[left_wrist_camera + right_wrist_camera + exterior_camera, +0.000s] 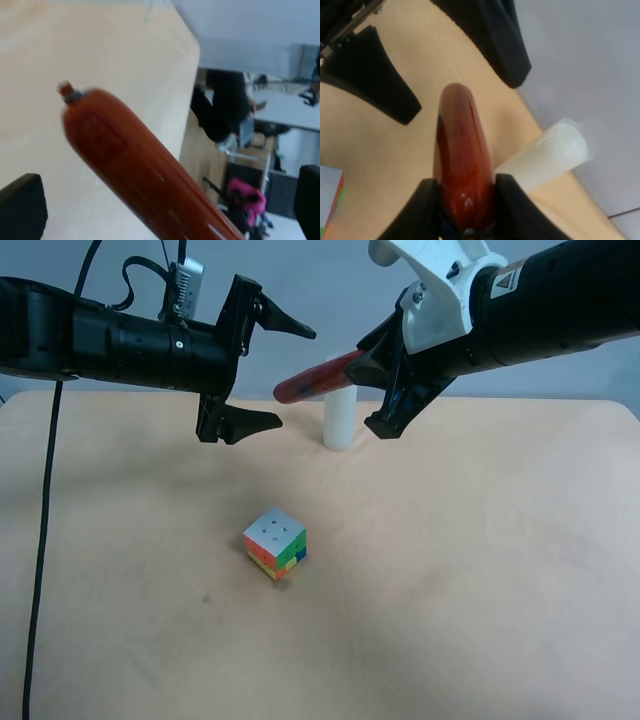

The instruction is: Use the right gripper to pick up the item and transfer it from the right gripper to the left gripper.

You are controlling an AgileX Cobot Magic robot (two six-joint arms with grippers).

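Observation:
The item (312, 379) is a slim red-orange tube held in the air above the table's far part. My right gripper (368, 366), on the white-housed arm, is shut on one end of it. In the right wrist view its fingers (426, 211) squeeze the item (461, 150) from both sides. The item's free end points at my left gripper (298, 378), which is open on the all-black arm. The left wrist view shows the item (145, 170) lying between its spread fingers (21, 210), touching neither.
A white cylinder (338, 422) stands upright on the tan table (480, 560), just behind and below the item. A multicoloured puzzle cube (275, 543) sits near the table's middle. A black cable hangs down at the exterior high view's left.

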